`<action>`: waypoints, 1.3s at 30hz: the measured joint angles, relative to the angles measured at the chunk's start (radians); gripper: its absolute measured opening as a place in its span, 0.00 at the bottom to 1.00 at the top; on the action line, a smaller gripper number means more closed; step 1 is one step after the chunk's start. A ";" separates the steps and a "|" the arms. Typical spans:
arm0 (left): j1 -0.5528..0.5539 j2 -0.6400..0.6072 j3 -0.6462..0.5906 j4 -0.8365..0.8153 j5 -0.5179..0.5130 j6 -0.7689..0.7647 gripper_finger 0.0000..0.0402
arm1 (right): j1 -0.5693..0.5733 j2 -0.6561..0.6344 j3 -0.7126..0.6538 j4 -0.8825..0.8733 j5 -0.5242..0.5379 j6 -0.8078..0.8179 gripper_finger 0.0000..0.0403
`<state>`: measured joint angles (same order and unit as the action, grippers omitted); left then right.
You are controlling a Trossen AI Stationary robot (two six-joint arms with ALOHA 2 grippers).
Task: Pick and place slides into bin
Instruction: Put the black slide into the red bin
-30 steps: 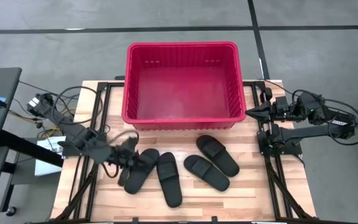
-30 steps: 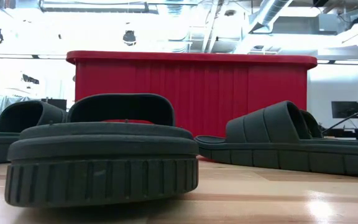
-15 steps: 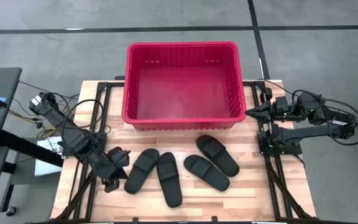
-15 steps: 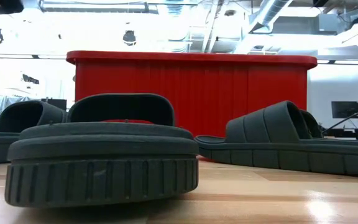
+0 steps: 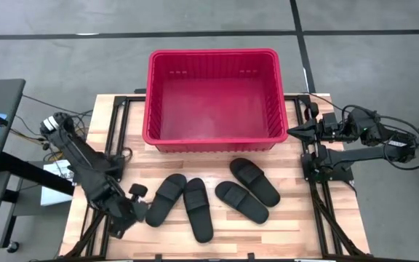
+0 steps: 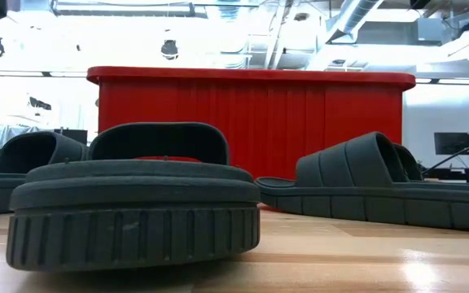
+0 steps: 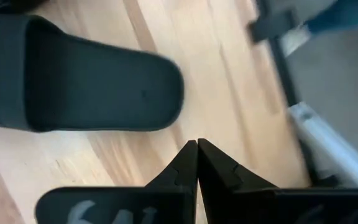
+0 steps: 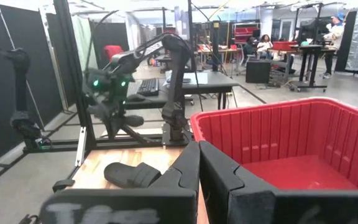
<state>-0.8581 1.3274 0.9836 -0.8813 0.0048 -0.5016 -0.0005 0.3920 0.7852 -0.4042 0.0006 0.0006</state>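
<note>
the wooden table [image 5: 217, 233] fills the lower centre of the high view, its pale planks bare along the lower edge and in the lower right corner. the bin [image 5: 213, 138], a large red rectangular basket with ribbed slotted walls and a rolled rim, sits at the table's upper middle with its interior showing only red floor; in the low view its long wall [image 6: 251, 122] spans the centre behind the footwear. the slides [image 5: 213, 196], four matte black open-toe sandals with wide straps, lie in a loose row on the planks just below the bin: the leftmost [image 5: 166, 199] angled toward lower left, the second [image 5: 198, 209] beside it running down the frame, and two more [image 5: 241, 201] [image 5: 255, 181] lying side by side, slanted toward lower right. none is in the bin. the left arm [image 5: 86, 171] stretches from middle left down to lower left, and the left gripper [image 5: 133, 211] sits low over the table's left margin, just beside the leftmost slide's heel end and apart from it; its wrist view shows the fingers [image 7: 185, 168] pressed together on nothing, with that slide's rounded end [image 7: 92, 87] ahead. the right arm [image 5: 362, 138] rests at the right edge, level with the bin's lower rim; the right gripper [image 5: 297, 132] points at the bin's right wall, fingers [image 8: 188, 165] closed together and empty.
</note>
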 joint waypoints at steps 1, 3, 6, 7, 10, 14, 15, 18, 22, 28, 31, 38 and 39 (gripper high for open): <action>0.000 0.026 0.000 -0.004 -0.005 0.025 0.00 | 0.000 0.000 0.000 0.000 0.000 0.000 0.00; 0.000 0.073 0.000 -0.003 -0.012 0.072 0.00 | 0.000 0.000 0.000 0.000 0.000 0.000 0.00; 0.000 0.134 0.000 -0.003 -0.014 0.126 0.00 | 0.000 0.000 0.000 0.000 0.000 0.000 0.00; 0.000 0.149 0.000 -0.004 -0.014 0.138 0.00 | 0.000 0.000 0.000 0.000 0.000 0.000 0.00; 0.000 0.182 0.000 -0.003 -0.014 0.156 0.00 | 0.000 0.000 0.000 0.000 0.000 0.000 0.00; 0.000 0.199 0.000 -0.004 -0.038 0.165 0.02 | 0.000 0.000 0.000 0.000 0.000 0.000 0.00; 0.000 0.199 0.000 -0.003 -0.059 0.166 0.03 | 0.000 0.000 0.000 0.000 0.000 0.000 0.00; 0.002 0.198 0.000 0.004 -0.106 0.169 0.07 | 0.000 0.000 0.000 0.000 0.000 0.000 0.00; 0.002 0.198 0.000 0.012 -0.095 0.168 0.17 | 0.000 0.000 0.000 0.000 0.000 0.000 0.00; -0.022 0.198 0.000 0.063 -0.073 0.161 0.31 | 0.000 0.000 0.000 0.000 0.000 0.000 0.00; -0.039 0.198 0.000 0.120 -0.074 0.160 0.36 | 0.000 0.000 0.000 0.000 0.000 0.000 0.00; -0.048 0.198 0.000 0.159 -0.173 0.146 0.42 | 0.000 0.000 0.000 0.000 0.000 0.000 0.00; -0.047 0.198 0.000 0.159 -0.181 0.149 0.42 | 0.000 0.000 0.000 0.000 0.000 0.000 0.00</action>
<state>-0.9050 1.5257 0.9836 -0.7227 -0.1763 -0.3523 -0.0002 0.3917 0.7852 -0.4039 0.0006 0.0006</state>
